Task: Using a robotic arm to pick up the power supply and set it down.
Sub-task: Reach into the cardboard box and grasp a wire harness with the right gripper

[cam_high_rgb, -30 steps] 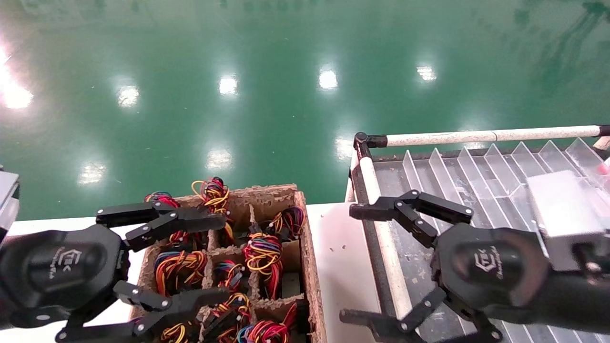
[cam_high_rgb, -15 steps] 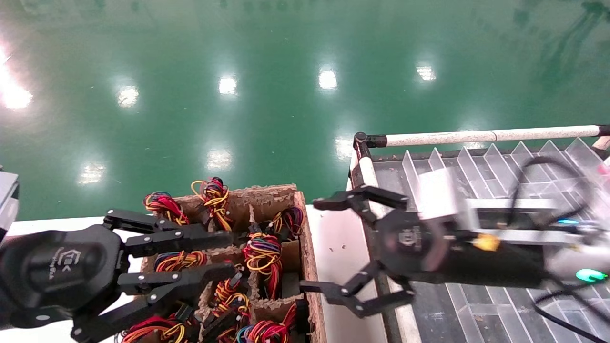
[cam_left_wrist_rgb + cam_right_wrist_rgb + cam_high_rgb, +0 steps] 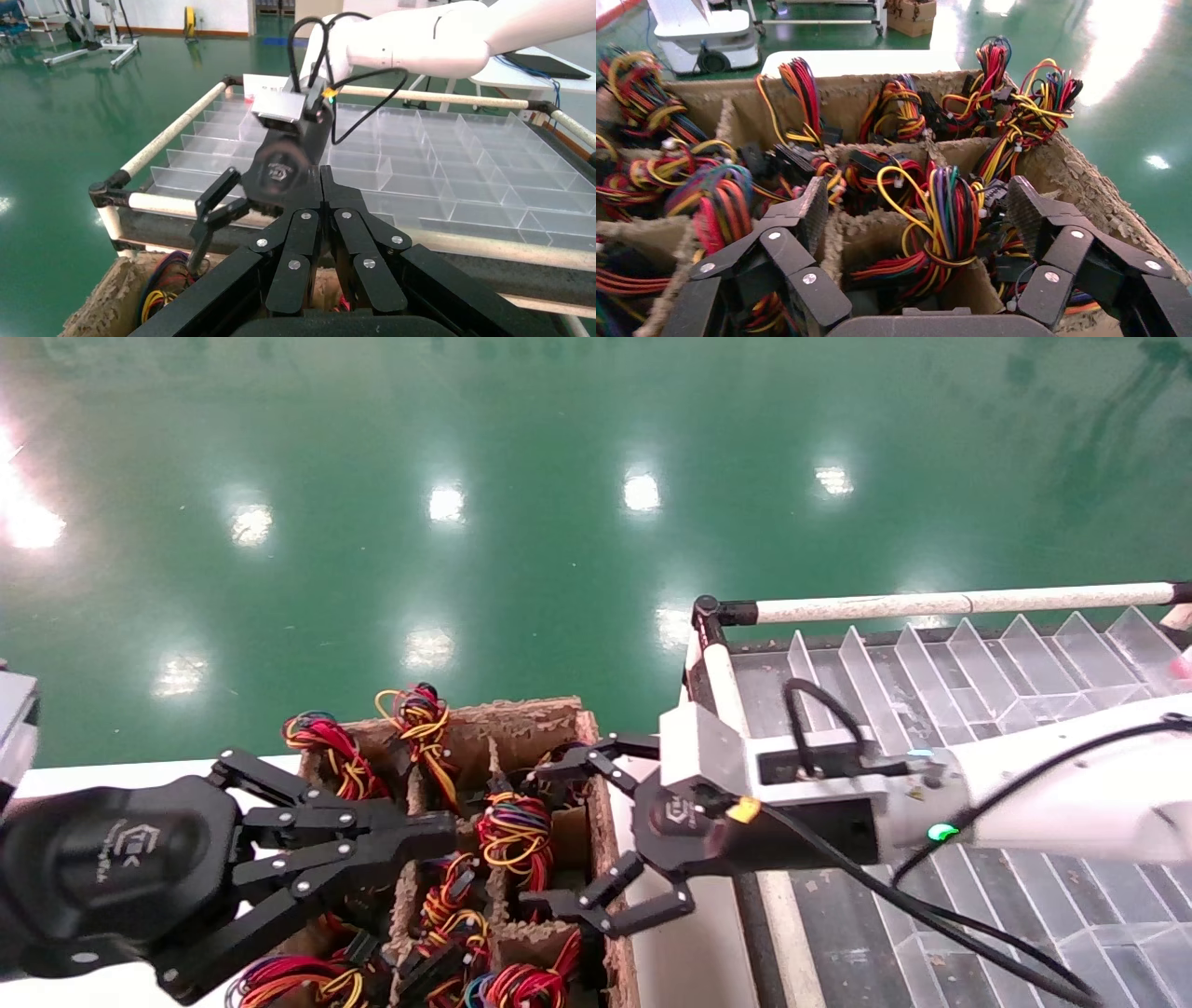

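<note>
Right black linkage-finger gripper [image 3: 570, 840] now swung from clear-divider tray [image 3: 931, 654] to brown pulp crate [image 3: 610, 859], fingers spread over wire-bundled power supply [image 3: 947, 217]; grasp next. Left gripper [image 3: 438, 836] pressed together, hovering over crate.
</note>
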`<state>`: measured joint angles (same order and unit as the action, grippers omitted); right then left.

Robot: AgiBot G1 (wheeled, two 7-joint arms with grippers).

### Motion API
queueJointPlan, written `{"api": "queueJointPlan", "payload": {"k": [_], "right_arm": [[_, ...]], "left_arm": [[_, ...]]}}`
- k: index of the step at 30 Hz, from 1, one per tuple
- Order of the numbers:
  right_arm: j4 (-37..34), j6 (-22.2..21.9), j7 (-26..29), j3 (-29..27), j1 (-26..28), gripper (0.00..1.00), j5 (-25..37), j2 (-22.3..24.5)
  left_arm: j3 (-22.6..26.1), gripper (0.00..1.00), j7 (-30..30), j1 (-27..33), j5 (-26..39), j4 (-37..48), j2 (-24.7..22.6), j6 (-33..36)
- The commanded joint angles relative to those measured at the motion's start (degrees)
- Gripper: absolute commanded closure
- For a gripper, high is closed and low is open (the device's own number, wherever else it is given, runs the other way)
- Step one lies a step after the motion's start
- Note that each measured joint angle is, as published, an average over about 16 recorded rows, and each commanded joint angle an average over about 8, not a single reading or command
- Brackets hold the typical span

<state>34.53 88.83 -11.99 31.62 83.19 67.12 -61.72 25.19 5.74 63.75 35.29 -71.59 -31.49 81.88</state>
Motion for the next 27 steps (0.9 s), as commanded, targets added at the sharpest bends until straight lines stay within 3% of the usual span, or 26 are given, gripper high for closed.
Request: {"api": "queueJointPlan", "payload": {"k": [1, 11, 27], "right_arm": [[-3.1, 0.0, -2.0, 0.7, 1.0, 1.0, 0.8, -1.6], [-13.7, 0.5, -8.4, 2.7, 5.5, 1.0, 3.3, -5.3], [-21.4, 0.1, -13.7, 4.8, 8.8, 1.0, 4.7, -7.7]], "left_arm": [[0.0, 1.0, 0.0, 0.0, 0.0, 0.0, 0.0, 0.0], [0.0, 1.0, 0.0, 0.0, 0.0, 0.0, 0.0, 0.0], [0.0, 1.0, 0.0, 0.0, 0.0, 0.0, 0.0, 0.0]]}}
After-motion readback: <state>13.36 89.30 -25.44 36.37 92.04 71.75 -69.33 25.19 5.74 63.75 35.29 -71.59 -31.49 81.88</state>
